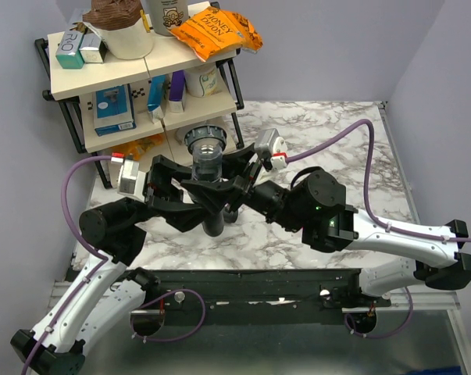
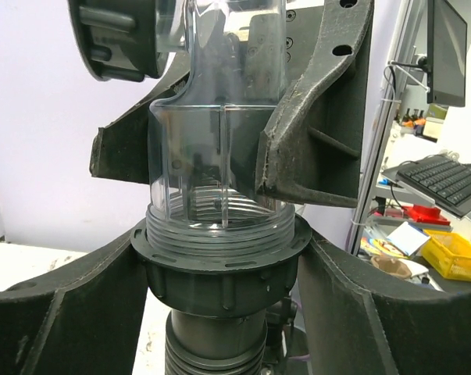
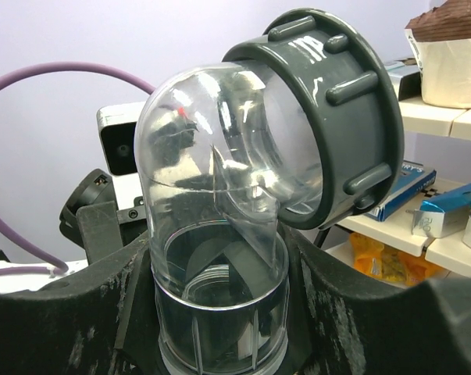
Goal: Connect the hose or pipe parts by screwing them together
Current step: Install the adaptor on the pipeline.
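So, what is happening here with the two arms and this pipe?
Both arms are on one pipe assembly. The right fingers grip a clear elbow by its lower part. The left fingers sit on either side of the dark collar that the elbow's thread enters, above a ribbed hose. The thread is partly in; some turns show above the collar.
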### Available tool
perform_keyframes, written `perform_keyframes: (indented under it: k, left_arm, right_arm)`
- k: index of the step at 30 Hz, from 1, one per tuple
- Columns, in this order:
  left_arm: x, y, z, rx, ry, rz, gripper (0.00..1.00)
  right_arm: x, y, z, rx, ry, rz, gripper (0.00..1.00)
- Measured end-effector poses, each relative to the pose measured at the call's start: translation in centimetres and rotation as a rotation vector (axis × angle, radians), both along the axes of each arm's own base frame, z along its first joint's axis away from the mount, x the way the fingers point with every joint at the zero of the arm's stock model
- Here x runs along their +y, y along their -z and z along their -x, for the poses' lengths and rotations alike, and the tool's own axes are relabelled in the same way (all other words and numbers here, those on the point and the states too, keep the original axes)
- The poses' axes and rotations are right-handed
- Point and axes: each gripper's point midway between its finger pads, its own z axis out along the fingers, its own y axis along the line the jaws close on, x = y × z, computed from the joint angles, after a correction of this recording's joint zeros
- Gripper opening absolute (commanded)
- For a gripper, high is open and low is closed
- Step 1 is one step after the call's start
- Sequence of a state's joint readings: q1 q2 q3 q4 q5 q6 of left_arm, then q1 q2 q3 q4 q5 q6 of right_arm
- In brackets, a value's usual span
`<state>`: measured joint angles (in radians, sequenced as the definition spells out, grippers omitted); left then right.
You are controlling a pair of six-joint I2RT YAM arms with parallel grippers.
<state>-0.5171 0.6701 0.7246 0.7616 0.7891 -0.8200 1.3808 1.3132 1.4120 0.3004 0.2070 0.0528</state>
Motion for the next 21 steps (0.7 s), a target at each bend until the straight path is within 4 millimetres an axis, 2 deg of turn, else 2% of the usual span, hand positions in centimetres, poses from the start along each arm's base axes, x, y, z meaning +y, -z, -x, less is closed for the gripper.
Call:
perform_keyframes:
  k: [4,15,21]
  left_arm:
    - [0.1,-0.1,-0.1,0.0,-0.011,0.007,0.0]
    - [0.0,0.8,-1.6,0.005,-0.102,-0.017,0.0]
    - [0.1,1.6,-3.7,-0.013,-0.214,-0.045,0.0]
  right_arm:
    - [0.1,-0.1,0.0,0.001,-0.001,-0.008,0.01]
    - [0.2,0.9,-1.3,0.037,0.067,0.067,0.01]
    - [-0.7,2.0,-3.6,0.089,0.208,0.114,0.01]
